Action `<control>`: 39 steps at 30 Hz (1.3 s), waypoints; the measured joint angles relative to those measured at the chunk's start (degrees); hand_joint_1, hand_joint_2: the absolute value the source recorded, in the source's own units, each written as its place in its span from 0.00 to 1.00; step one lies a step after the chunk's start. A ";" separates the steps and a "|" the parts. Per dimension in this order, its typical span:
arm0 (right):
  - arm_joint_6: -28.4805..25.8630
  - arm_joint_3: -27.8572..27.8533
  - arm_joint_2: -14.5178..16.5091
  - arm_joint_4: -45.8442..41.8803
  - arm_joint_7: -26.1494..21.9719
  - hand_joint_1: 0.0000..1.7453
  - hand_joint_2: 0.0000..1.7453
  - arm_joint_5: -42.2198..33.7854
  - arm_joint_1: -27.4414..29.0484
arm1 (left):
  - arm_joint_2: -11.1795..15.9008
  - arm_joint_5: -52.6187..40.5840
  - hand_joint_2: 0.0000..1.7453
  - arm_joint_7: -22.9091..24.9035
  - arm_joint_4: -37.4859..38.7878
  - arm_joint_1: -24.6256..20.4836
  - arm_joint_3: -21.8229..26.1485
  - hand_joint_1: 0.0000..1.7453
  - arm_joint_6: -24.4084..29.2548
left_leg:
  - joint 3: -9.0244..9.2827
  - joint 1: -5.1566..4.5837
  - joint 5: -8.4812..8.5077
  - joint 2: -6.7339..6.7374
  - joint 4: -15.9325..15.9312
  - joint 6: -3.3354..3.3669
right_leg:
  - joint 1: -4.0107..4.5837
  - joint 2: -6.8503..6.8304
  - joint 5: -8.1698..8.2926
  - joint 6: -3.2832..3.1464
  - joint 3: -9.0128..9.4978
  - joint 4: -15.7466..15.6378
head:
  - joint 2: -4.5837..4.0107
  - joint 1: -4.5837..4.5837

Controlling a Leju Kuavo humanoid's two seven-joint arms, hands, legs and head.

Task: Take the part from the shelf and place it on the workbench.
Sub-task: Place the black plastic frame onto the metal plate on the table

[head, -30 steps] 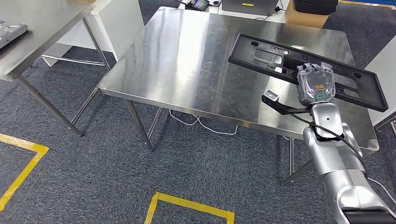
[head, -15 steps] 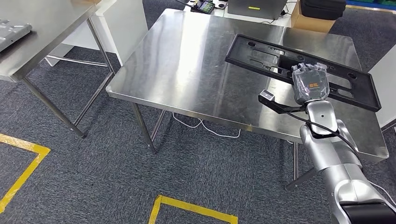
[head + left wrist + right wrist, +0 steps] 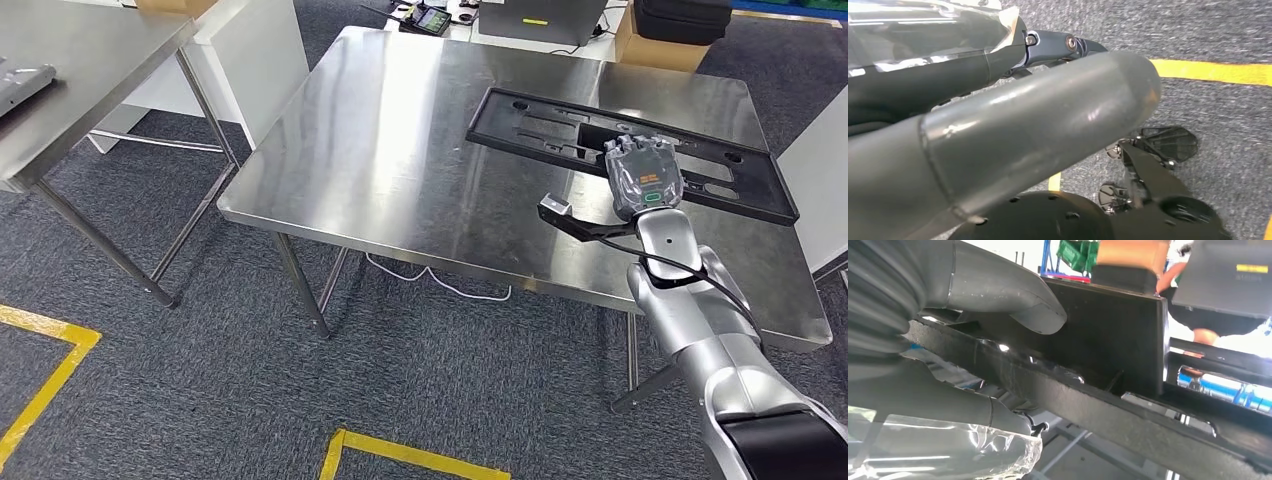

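The long black plastic frame-shaped part [image 3: 560, 125] is gripped along its near edge by the right hand [image 3: 641, 176] and held over the stainless-steel desk [image 3: 400, 130] — its long axis runs across the desk, left to right. To my eye, setting it down means lowering straight down. No writing is legible. The left hand [image 3: 998, 125] hangs over the carpet — it is open and empty.

Right hand [image 3: 643, 176] holds part [image 3: 540, 125] over workbench [image 3: 400, 150].
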 joint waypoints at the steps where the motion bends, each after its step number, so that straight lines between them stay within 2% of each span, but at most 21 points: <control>1: -0.25 0.38 0.25 0.75 0.19 1.00 1.00 0.00 -0.64 | 0.00 0.04 0.00 0.01 0.00 -0.02 0.15 0.00 0.03 | 0.28 -0.25 -0.28 -0.06 -0.51 0.30 | 0.10 0.04 -0.13 0.36 0.04 -0.13 | 0.01 0.03; 3: -0.53 1.03 0.69 2.00 0.43 1.00 1.00 0.00 -1.61 | -0.01 0.19 0.00 0.01 0.00 -0.04 0.44 0.00 0.05 | 0.66 -0.44 -0.32 -0.04 -0.91 1.14 | 0.21 0.01 -0.37 1.11 0.18 -0.43 | 0.01 0.05; 5: -0.78 1.54 1.00 3.00 0.59 1.00 1.00 0.00 -2.26 | -0.03 0.39 0.00 -0.03 0.00 -0.10 0.69 0.00 0.07 | 1.50 -0.45 -0.16 -0.01 -1.71 2.08 | 0.36 -0.18 -1.54 1.31 -0.75 1.83 | 0.00 0.12; 8: -1.47 2.39 1.42 4.99 1.15 1.00 1.00 0.00 -2.96 | -0.03 0.52 0.00 -0.06 0.00 -0.13 0.91 0.00 0.18 | 2.18 -0.72 -0.45 -0.01 -2.04 3.11 | 0.42 -0.31 -5.24 0.56 -7.04 13.00 | 0.01 0.29; 9: -1.62 2.70 1.52 5.65 1.37 1.00 1.00 0.00 -3.00 | -0.02 0.54 0.00 -0.07 0.00 -0.11 0.94 0.00 0.22 | 2.37 -0.86 -0.66 -0.07 -2.03 3.24 | 0.47 -0.31 -5.69 0.64 -8.98 15.73 | 0.01 0.31; 10: -1.68 2.99 1.64 6.20 1.52 1.00 1.00 0.00 -2.97 | -0.03 0.54 0.00 -0.07 0.00 -0.08 0.95 0.00 0.25 | 2.64 -1.01 -0.90 -0.14 -2.01 3.33 | 0.51 -0.31 -5.17 0.93 -9.86 16.31 | 0.01 0.32; 11: -1.69 3.23 1.75 6.63 1.65 1.00 1.00 0.00 -2.96 | -0.04 0.54 0.00 -0.07 0.01 -0.06 0.96 0.00 0.24 | 3.00 -1.15 -1.18 -0.21 -1.97 3.34 | 0.56 -0.32 -3.65 1.34 -9.45 14.38 | 0.01 0.33; 13: -1.76 3.62 1.94 7.25 1.80 1.00 1.00 0.00 -3.11 | -0.06 0.54 0.00 -0.07 0.02 -0.05 0.96 0.00 0.23 | 3.79 -1.42 -1.90 -0.31 -1.83 3.18 | 0.61 -0.48 0.63 1.82 -6.15 6.06 | 0.01 0.33; 15: -1.97 3.95 2.10 7.72 1.92 1.00 1.00 0.00 -3.50 | -0.07 0.54 0.00 -0.08 0.02 -0.08 0.96 0.00 0.23 | 4.13 -1.71 -2.57 -0.35 -1.63 2.75 | 0.99 -0.61 2.99 1.28 -3.36 0.28 | 0.00 0.30; 17: -2.21 4.21 2.27 8.14 2.13 1.00 1.00 0.00 -3.85 | -0.07 0.53 0.00 -0.09 0.02 -0.09 0.96 0.00 0.26 | 4.18 -1.80 -3.00 -0.28 -1.57 2.23 | 1.36 -0.52 3.04 0.31 -2.72 -0.54 | 0.00 0.25; 20: -2.43 4.57 2.53 8.54 2.73 1.00 1.00 0.00 -4.06 | 0.07 0.50 0.00 -0.09 -0.02 -0.13 0.97 0.00 0.31 | 3.37 -1.58 -4.54 -0.07 0.43 1.20 | 0.50 -0.40 2.84 -0.97 -1.94 -1.13 | 0.01 0.04; 21: -2.46 4.64 2.66 8.64 2.92 1.00 1.00 0.00 -4.10 | 0.09 0.48 0.00 -0.09 -0.02 -0.14 0.97 0.00 0.32 | 2.04 -1.36 -5.82 -0.02 3.15 0.74 | 0.24 -0.40 2.69 -1.35 -1.57 -1.27 | 0.00 -0.09; 23: -2.51 4.74 2.91 8.88 3.12 1.00 1.00 0.00 -4.17 | 0.03 0.45 0.00 -0.06 0.01 -0.09 0.97 0.00 0.31 | -2.13 -0.71 -8.71 0.05 10.91 -0.17 | 0.27 -0.41 2.25 -1.85 -1.11 -1.29 | 0.00 -0.36; 24: -2.51 4.80 3.05 9.03 3.14 1.00 1.00 0.00 -4.15 | 0.02 0.44 0.00 -0.02 0.01 -0.04 0.97 0.00 0.31 | -4.16 -0.38 -9.45 0.08 14.01 -0.51 | 0.29 -0.38 2.05 -1.92 -0.93 -1.28 | 0.00 -0.33; 25: -2.52 4.87 3.16 9.20 3.14 1.00 1.00 0.00 -4.08 | 0.02 0.43 0.00 0.02 0.02 0.00 0.97 0.00 0.32 | -5.31 -0.11 -9.04 0.11 15.12 -0.76 | 0.28 -0.31 1.83 -1.87 -0.70 -1.27 | 0.00 -0.36; 26: -2.52 4.98 3.25 9.35 3.13 1.00 1.00 0.00 -4.00 | 0.03 0.43 0.00 0.05 0.02 0.03 0.98 0.00 0.34 | -5.27 0.12 -7.48 0.13 13.87 -0.90 | 0.23 -0.21 1.57 -1.71 -0.38 -1.26 | 0.00 -0.37; 28: -2.53 5.19 3.33 9.53 3.12 1.00 1.00 0.00 -3.87 | 0.06 0.43 0.00 0.06 0.01 0.03 0.98 0.00 0.39 | -2.39 0.39 -2.65 0.16 6.25 -0.85 | 0.09 -0.05 0.96 -1.23 0.45 -1.26 | 0.00 -0.38; 30: -2.56 5.35 3.34 9.60 3.12 1.00 1.00 0.00 -4.03 | 0.09 0.43 0.00 0.06 0.00 -0.03 0.98 0.00 0.40 | 0.65 0.22 -0.39 0.11 0.03 -0.45 | 0.32 0.00 0.43 -0.60 0.82 -1.24 | 0.00 -0.37; 35: -2.64 5.48 3.26 9.84 3.21 1.00 1.00 0.00 -4.03 | 0.08 0.11 0.00 0.12 0.01 0.01 0.96 0.00 0.37 | 2.29 -0.30 -0.96 0.03 -1.90 1.62 | 0.74 -0.15 -0.75 0.85 0.16 -0.03 | -0.01 -0.35; 37: -2.70 5.47 3.02 9.87 3.32 1.00 1.00 0.00 -3.79 | 0.08 -0.11 0.00 0.13 0.01 -0.06 0.96 0.00 0.33 | 2.88 -0.33 -1.11 0.04 -2.28 2.43 | 0.69 -0.29 -2.91 0.60 -3.06 5.92 | -0.01 -0.29; 39: -2.75 5.47 2.75 9.94 3.51 1.00 1.00 0.00 -3.22 | 0.09 -0.25 0.00 0.14 0.01 -0.03 0.96 0.00 0.26 | 3.34 -0.48 -1.55 -0.02 -2.27 2.94 | 0.76 -0.27 -5.10 0.39 -7.96 13.98 | -0.01 -0.23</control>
